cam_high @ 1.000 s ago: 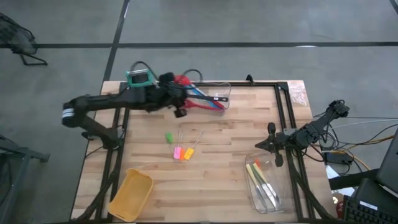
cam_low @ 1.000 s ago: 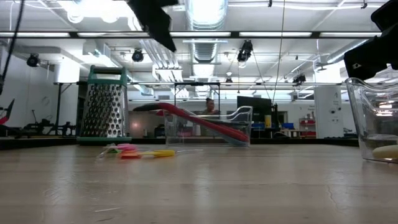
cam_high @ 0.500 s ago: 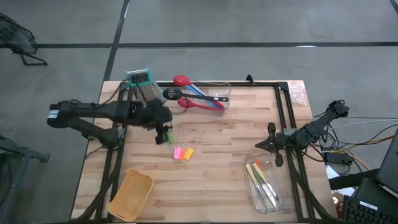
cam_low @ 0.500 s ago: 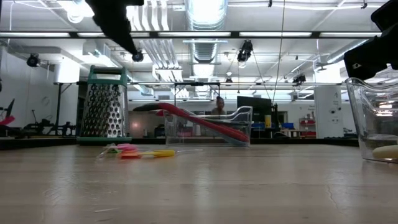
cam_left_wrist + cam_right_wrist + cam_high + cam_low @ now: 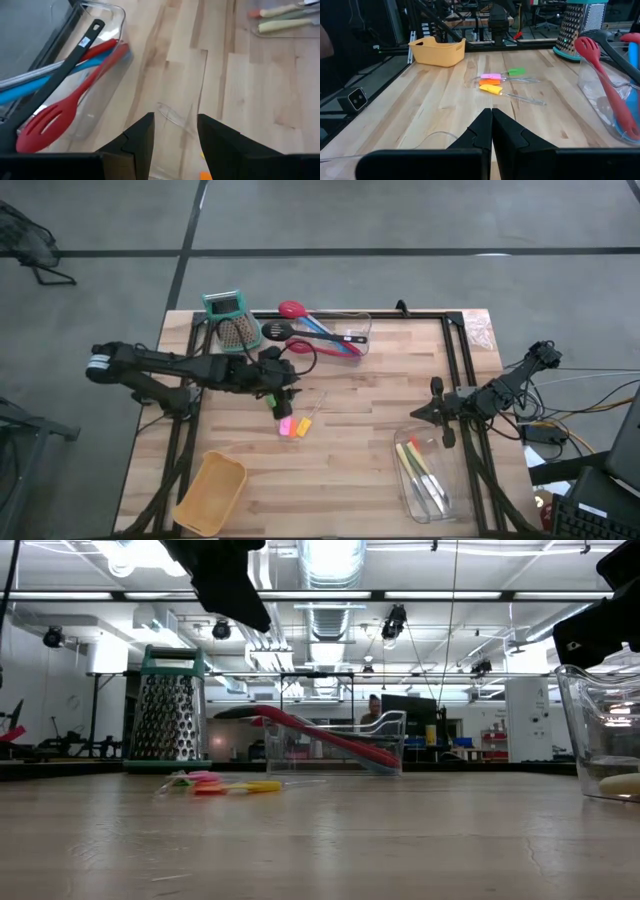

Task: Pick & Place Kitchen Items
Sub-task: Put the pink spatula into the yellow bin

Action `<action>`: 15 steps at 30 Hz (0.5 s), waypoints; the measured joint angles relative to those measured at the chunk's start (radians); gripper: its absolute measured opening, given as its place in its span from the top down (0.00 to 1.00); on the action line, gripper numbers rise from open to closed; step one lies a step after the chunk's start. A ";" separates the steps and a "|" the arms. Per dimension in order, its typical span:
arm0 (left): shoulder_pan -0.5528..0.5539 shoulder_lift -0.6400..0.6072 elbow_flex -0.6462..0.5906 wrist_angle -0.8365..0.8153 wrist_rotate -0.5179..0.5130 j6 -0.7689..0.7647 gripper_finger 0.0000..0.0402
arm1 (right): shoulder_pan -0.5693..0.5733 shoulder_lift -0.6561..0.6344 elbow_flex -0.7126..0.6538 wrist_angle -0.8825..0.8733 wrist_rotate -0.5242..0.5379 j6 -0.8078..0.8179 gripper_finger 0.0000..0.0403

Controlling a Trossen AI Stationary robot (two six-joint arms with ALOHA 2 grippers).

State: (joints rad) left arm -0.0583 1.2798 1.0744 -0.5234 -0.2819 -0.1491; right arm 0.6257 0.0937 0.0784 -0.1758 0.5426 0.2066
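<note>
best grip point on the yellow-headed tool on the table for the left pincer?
Take the yellow-headed tool by its chunky yellow head, not the thin clear handle lying flat on the table. Probably come straight down, jaws across the head's width; the left pincer is open above the cluster. The pink tool lies close alongside, so keep the fingers narrow.

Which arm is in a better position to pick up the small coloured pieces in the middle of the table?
Probably the left. The left gripper hovers open right over the small coloured pieces, while the right gripper waits shut near the table's right edge, farther off.
</note>
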 joint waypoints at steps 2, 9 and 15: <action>-0.002 0.002 0.000 0.000 0.000 -0.004 0.61 | 0.000 0.000 0.000 0.000 0.000 0.000 0.98; -0.002 -0.003 0.000 0.062 -0.001 0.010 0.61 | 0.000 0.000 0.000 0.000 0.000 0.000 0.98; -0.002 -0.004 0.000 0.073 -0.001 -0.009 0.61 | 0.000 0.000 0.000 0.000 0.000 0.000 0.98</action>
State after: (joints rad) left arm -0.0608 1.2755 1.0744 -0.4500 -0.2825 -0.1584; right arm 0.6254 0.0937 0.0784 -0.1757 0.5426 0.2066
